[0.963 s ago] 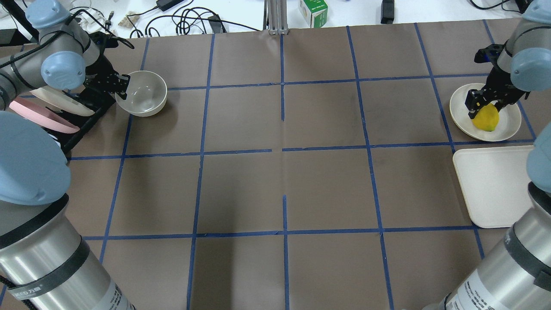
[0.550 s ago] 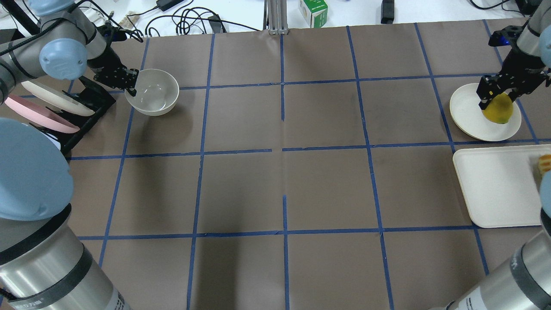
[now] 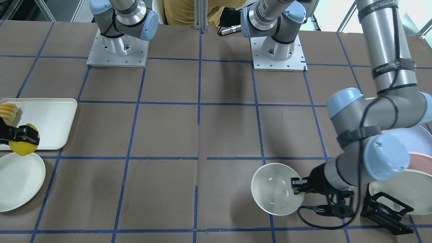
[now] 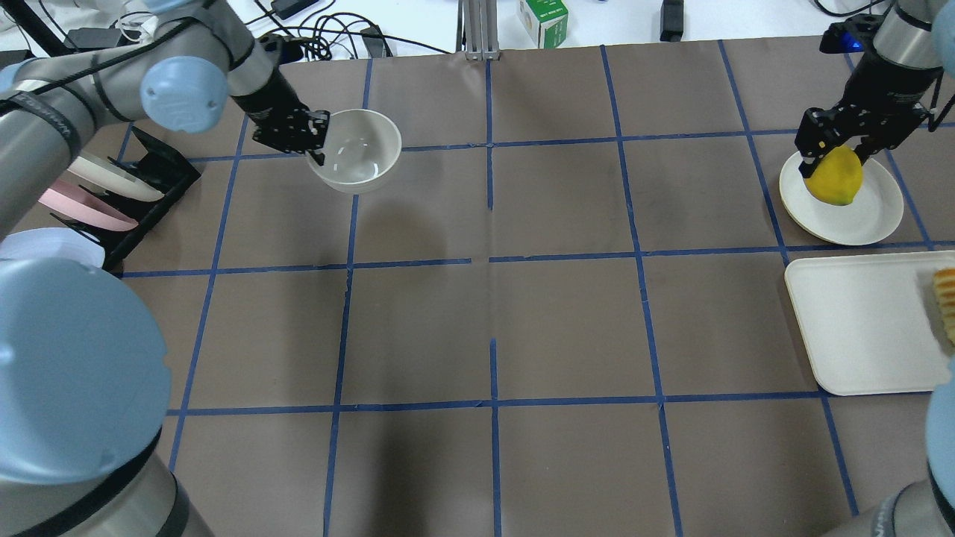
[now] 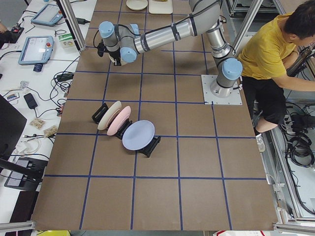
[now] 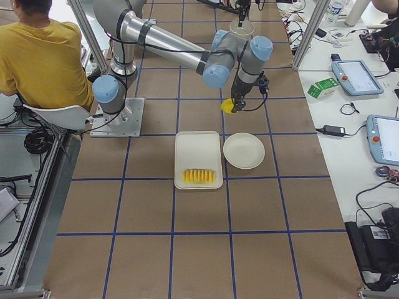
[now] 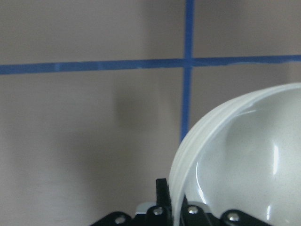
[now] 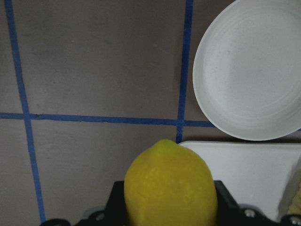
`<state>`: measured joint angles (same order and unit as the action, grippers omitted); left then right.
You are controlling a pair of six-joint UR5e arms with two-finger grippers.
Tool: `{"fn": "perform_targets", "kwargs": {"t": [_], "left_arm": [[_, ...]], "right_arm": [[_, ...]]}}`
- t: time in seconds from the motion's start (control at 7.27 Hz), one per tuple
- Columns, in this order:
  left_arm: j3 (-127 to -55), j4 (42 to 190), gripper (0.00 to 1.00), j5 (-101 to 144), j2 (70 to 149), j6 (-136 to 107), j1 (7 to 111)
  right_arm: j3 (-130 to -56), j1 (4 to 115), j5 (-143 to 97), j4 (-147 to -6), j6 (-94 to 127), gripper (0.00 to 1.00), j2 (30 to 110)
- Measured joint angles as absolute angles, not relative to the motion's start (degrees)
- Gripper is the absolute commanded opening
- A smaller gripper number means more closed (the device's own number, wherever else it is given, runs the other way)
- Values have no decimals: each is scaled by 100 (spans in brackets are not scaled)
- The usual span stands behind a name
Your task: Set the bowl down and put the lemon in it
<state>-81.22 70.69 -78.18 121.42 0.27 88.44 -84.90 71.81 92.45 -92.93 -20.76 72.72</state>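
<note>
The brown desk is gridded with blue tape. Far right lies a flat cream plate. Just nearer is a cream tray with a ridged yellow-brown bread roll at its right edge. Far left, a black rack holds tilted pastel plates. A green carton stands beyond the far edge.

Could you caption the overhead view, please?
Left gripper holds the bowl by its rim; right gripper holds the lemon near the plate.
</note>
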Motion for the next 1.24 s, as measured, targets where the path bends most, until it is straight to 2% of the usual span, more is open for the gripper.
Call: {"fn": "perform_targets", "kwargs": {"t": [0.41, 0.96, 1.1, 1.24], "left_arm": [[-8990, 5920, 0, -7899, 12038, -1648, 9977], [-9861, 5573, 0, -7915, 11606, -1948, 10179], [-9965, 5556, 25, -7898, 11528, -1948, 10198], [-10017, 5503, 85, -7900, 11527, -1918, 10199]], "right_arm": [[-8533, 7586, 8917, -8983, -1716, 0, 7498], [-8550, 8471, 8844, -8886, -1043, 0, 7655], [-8540, 8731, 8800, -8905, -735, 0, 7660], [-8527, 8983, 8758, -8949, -399, 0, 7661]]}}
